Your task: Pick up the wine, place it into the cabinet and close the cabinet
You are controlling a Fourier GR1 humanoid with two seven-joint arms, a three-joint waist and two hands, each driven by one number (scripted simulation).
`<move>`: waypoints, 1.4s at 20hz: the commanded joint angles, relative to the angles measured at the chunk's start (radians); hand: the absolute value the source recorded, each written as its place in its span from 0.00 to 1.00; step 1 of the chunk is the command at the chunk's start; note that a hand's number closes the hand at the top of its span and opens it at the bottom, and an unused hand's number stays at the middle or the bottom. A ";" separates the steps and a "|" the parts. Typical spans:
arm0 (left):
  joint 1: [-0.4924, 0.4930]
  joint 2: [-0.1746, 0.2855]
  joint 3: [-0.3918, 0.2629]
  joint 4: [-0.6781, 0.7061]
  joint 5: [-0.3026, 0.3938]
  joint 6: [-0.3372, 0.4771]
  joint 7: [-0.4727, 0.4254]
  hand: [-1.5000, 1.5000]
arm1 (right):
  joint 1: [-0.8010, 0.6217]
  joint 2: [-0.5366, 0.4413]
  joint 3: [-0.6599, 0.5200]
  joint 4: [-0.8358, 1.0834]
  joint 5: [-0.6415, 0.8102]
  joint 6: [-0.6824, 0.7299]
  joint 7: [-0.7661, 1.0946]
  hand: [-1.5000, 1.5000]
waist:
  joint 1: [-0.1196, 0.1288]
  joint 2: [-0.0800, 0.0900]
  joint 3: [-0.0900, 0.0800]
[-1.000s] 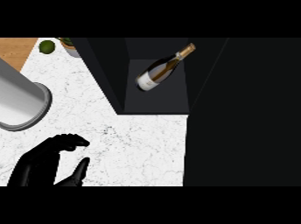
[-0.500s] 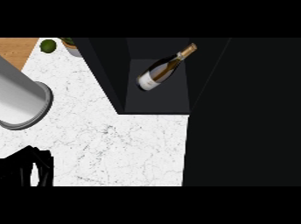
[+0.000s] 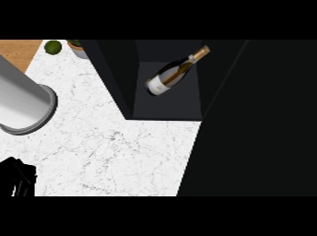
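Marble counter [image 3: 120,152] | wine [image 3: 169,76] lying in open cabinet [image 3: 168,107] | lime [image 3: 53,46] top-left

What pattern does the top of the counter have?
The counter top is white with fine grey veins, like marble; the head view shows it.

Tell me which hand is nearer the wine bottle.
Left, by default: left hand sits at lower left, far below the wine bottle lying in the cabinet; right hand is out of view.
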 commanded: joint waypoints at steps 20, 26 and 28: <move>0.088 -0.028 0.191 -0.033 0.031 -0.172 0.072 1.00 | -0.936 0.342 0.171 0.387 -0.062 -0.580 0.310 1.00 | 0.002 -0.001 0.002; 0.058 -0.062 0.193 -0.017 0.012 -0.209 0.081 1.00 | -1.081 0.343 0.132 0.639 -0.152 -0.634 0.154 1.00 | 0.007 0.002 0.002; 0.127 -0.091 0.195 0.002 -0.033 -0.236 0.032 1.00 | -1.056 0.343 0.146 0.670 -0.153 -0.636 0.101 1.00 | 0.006 0.000 0.002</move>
